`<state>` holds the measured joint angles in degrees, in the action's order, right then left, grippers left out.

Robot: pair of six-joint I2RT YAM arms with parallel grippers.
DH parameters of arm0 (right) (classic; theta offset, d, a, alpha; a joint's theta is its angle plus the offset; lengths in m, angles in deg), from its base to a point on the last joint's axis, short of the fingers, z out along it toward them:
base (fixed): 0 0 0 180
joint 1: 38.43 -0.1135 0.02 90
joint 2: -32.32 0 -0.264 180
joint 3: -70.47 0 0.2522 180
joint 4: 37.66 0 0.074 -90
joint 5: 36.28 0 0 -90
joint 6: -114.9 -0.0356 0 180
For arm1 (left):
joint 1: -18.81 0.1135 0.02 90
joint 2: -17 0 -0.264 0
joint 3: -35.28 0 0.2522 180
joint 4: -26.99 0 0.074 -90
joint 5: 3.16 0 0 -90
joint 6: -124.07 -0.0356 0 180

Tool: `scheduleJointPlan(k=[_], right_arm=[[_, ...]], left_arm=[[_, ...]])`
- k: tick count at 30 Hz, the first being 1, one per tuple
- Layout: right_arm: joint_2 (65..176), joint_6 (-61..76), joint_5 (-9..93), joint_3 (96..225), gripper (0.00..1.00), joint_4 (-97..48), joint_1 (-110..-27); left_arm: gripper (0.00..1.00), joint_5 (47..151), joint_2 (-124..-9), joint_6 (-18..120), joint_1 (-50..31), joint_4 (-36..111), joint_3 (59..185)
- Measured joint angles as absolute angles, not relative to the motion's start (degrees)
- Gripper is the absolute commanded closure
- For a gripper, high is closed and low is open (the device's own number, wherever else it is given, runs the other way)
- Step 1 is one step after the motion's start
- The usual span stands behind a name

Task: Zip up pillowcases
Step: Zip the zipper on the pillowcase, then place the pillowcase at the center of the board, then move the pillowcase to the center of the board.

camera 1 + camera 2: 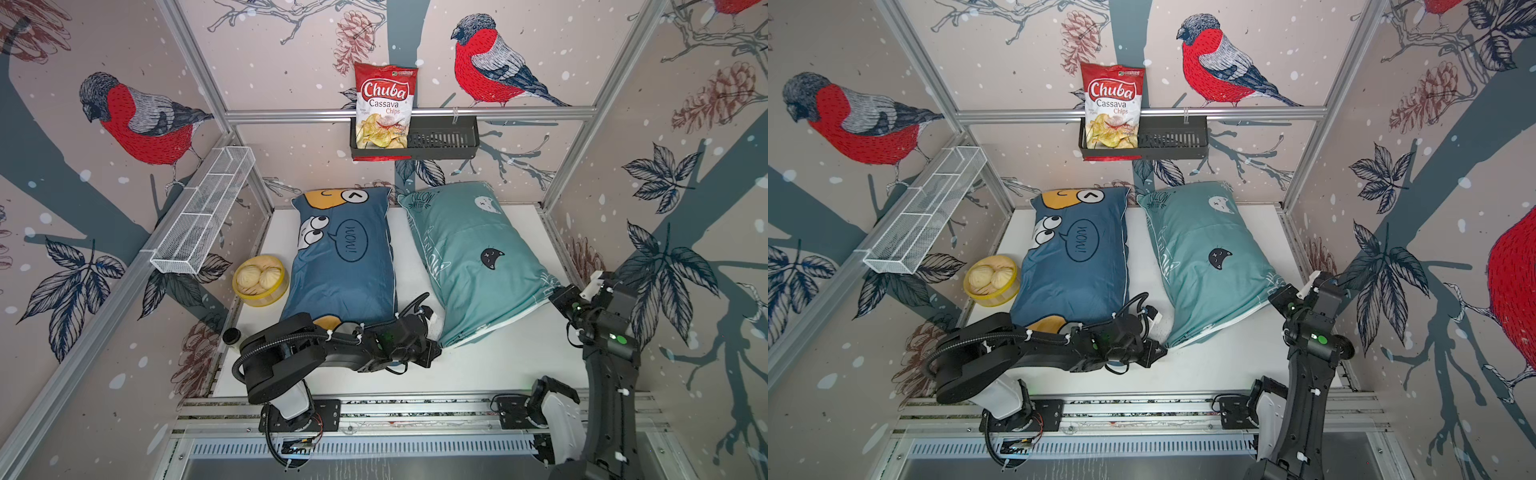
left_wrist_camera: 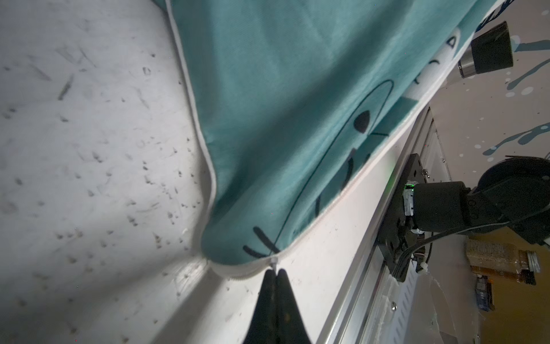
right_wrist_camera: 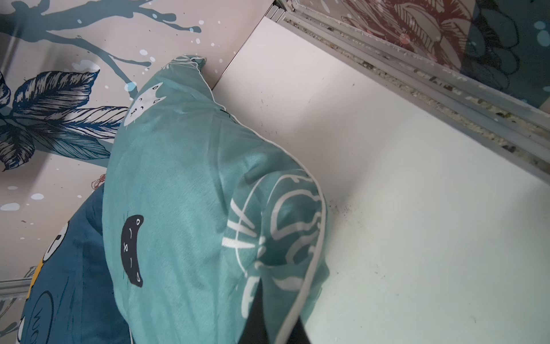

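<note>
Teal pillowcase (image 1: pixel 469 266): left gripper (image 2: pixel 274 271) pinches zipper pull (image 2: pixel 273 262), right gripper (image 1: pixel 556 294) clamps opposite corner; next, likely open both grippers and let go.

Yellow cartoon faces on dark blue pillowcase (image 1: pixel 340 286); cat heads on teal pillowcase (image 1: pixel 465 245)

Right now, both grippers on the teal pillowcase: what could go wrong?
1. The left gripper pinches just the tip of the small zipper pull; it may slip off when pulled.
2. The right gripper holds the teal pillowcase only by corner fabric; slack could bunch ahead of the pull and jam it.
</note>
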<state>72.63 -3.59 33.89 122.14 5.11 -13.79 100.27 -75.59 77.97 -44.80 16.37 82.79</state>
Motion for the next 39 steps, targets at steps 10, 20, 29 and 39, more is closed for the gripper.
scheduleJointPlan(k=[10, 20, 29, 39], right_arm=[[73.2, -5.12, 32.6, 119.98, 1.0, 1.81, -10.55], [71.61, -5.01, 33.03, 122.58, 0.0, 1.03, -10.53], [81.2, -6.74, 36.99, 127.32, 0.0, -7.19, -15.73], [108.55, -3.46, 39.81, 139.19, 0.0, -16.02, -25.31]], left_arm=[[1.0, 100.17, -76.01, 77.62, -44.8, 17.4, 83.06], [0.0, 98.24, -72.73, 75.26, -43.01, 22.8, 87.25], [0.0, 84.52, -62.22, 64.55, -37.77, 40.15, 98.66], [0.0, 73.02, -46.68, 53.73, -15.17, 47.63, 95.06]])
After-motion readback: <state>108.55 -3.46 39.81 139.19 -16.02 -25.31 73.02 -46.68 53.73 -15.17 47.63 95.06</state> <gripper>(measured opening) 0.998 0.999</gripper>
